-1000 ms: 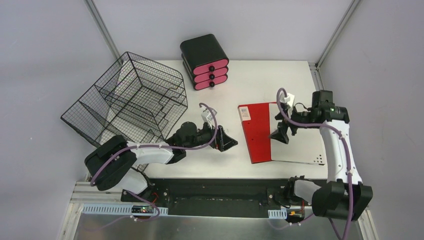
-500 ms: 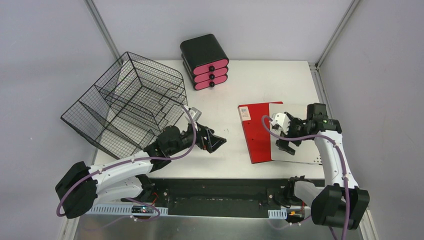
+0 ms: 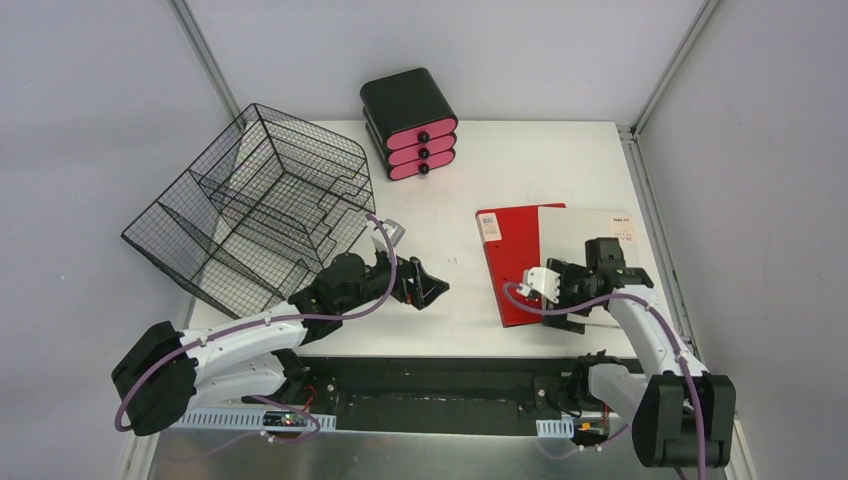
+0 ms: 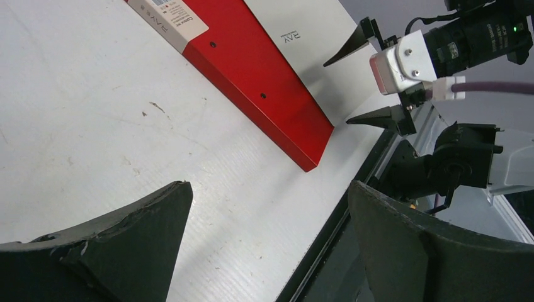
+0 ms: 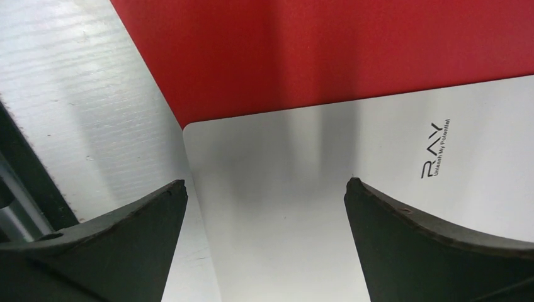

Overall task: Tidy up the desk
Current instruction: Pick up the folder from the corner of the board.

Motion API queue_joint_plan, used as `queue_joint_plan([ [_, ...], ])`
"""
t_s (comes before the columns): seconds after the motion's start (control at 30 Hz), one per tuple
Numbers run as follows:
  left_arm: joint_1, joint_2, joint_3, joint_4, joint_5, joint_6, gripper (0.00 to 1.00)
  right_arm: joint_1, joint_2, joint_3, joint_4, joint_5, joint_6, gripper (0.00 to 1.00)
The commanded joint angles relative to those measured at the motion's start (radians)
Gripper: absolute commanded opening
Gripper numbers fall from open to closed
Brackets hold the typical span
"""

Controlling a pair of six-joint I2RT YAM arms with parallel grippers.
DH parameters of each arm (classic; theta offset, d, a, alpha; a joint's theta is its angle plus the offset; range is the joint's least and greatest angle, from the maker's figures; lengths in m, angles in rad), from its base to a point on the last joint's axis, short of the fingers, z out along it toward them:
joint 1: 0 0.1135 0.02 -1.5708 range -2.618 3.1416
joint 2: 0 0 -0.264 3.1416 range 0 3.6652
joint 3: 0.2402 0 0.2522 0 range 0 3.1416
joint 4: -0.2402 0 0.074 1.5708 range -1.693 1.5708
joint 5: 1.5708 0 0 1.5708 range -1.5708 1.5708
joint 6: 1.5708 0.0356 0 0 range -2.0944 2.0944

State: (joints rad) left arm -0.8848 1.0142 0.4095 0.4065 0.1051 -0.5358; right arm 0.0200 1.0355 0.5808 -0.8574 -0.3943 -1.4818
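Note:
The desk (image 3: 500, 160) is a large white tabletop. On its right side lies a red book (image 3: 510, 270) with a white notebook (image 3: 585, 235) partly on top of it. My right gripper (image 3: 556, 298) hangs open, low over the white notebook's (image 5: 302, 207) near left corner, with nothing between its fingers; the red cover (image 5: 315, 50) lies just beyond. My left gripper (image 3: 436, 288) is open and empty over bare desk (image 4: 94, 113), left of the red book (image 4: 252, 69). Its wrist view also catches the right gripper (image 4: 340, 91).
A black wire mesh tray (image 3: 250, 210) sits tilted on the left, overhanging the desk's left edge. A black drawer unit with pink fronts (image 3: 410, 125) stands at the back. The desk's near metal edge (image 4: 327, 207) runs right below the left gripper.
My right gripper has swung from over the books' middle toward the near edge and lowered over the white notebook's corner. My left arm has pulled back, shifting its gripper slightly left.

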Motion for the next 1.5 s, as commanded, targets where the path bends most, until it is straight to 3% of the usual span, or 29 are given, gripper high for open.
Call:
queue_joint_plan([
  [0.0,-0.010,0.000,0.013,0.013,-0.004,-0.016,0.99,0.039,-0.071,-0.045,0.108,0.046,-0.045,0.99],
  [0.47,-0.011,0.002,0.023,-0.006,0.005,-0.048,0.99,0.070,-0.157,-0.223,0.191,0.100,-0.167,0.88],
  [0.87,-0.011,0.061,0.048,0.026,0.055,-0.080,0.99,0.070,-0.196,-0.127,0.009,0.010,-0.128,0.58],
  [1.2,-0.010,0.171,0.062,0.135,0.116,-0.140,0.99,0.070,-0.212,-0.063,-0.051,-0.008,-0.081,0.25],
  [1.33,-0.011,0.201,0.072,0.150,0.131,-0.152,0.99,0.070,-0.215,-0.057,-0.042,-0.008,-0.052,0.22],
  [1.47,-0.011,0.222,0.075,0.183,0.146,-0.173,0.99,0.069,-0.212,-0.048,-0.039,-0.003,-0.007,0.26],
])
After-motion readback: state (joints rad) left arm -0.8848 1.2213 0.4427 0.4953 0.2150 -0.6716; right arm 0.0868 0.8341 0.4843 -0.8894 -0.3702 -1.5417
